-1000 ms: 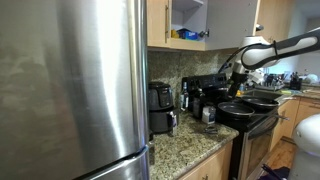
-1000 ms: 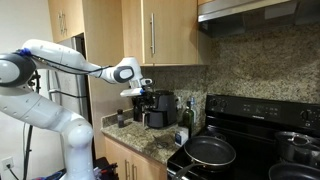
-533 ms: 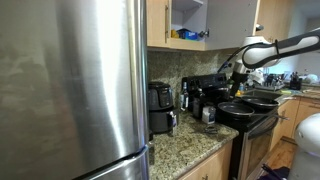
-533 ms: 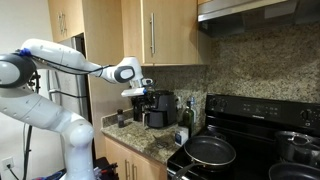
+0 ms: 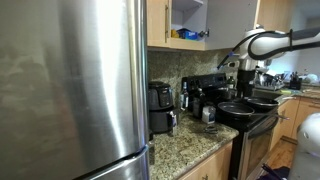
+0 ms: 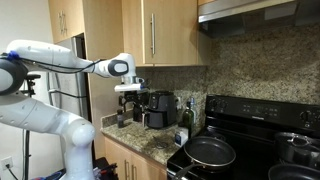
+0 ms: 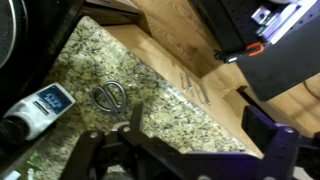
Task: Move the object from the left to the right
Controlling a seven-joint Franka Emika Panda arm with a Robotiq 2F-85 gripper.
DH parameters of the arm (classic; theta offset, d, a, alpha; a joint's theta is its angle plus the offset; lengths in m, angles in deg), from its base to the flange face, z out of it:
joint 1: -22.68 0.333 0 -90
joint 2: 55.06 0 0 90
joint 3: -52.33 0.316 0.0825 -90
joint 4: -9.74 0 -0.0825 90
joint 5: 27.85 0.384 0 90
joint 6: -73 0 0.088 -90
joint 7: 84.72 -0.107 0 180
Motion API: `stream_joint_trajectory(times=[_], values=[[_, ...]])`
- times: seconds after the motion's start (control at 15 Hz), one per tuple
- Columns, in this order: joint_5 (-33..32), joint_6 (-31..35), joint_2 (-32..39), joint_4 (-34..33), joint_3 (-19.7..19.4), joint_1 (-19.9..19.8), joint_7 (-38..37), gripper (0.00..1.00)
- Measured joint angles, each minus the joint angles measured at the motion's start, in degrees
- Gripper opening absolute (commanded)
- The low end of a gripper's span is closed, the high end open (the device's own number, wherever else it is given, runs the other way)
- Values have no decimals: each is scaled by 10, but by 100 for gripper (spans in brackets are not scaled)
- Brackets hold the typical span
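Tool [image 7: 180, 152] spread wide, nothing btwn its fingers, hanging above the granite bench [image 7: 170, 115]; small metal loop [image 7: 110, 95] lies flat on the bench, just beside a white bottle w/ a blue label; I see the tool touching neither.

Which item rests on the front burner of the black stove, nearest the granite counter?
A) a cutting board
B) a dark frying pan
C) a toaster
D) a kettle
B: in an exterior view a dark frying pan lies on the black stove, at the end next to the counter.
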Motion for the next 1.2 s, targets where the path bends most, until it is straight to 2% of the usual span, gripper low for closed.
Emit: stream_joint_trajectory(times=[0.13, 0.27, 0.4, 1.2], values=[[17, -78, -65, 7, 35, 30, 14, 100], [22, -120, -122, 13, 52, 54, 15, 100], [22, -122, -144, 22, 52, 57, 18, 100], [22, -122, -142, 27, 51, 57, 21, 100]])
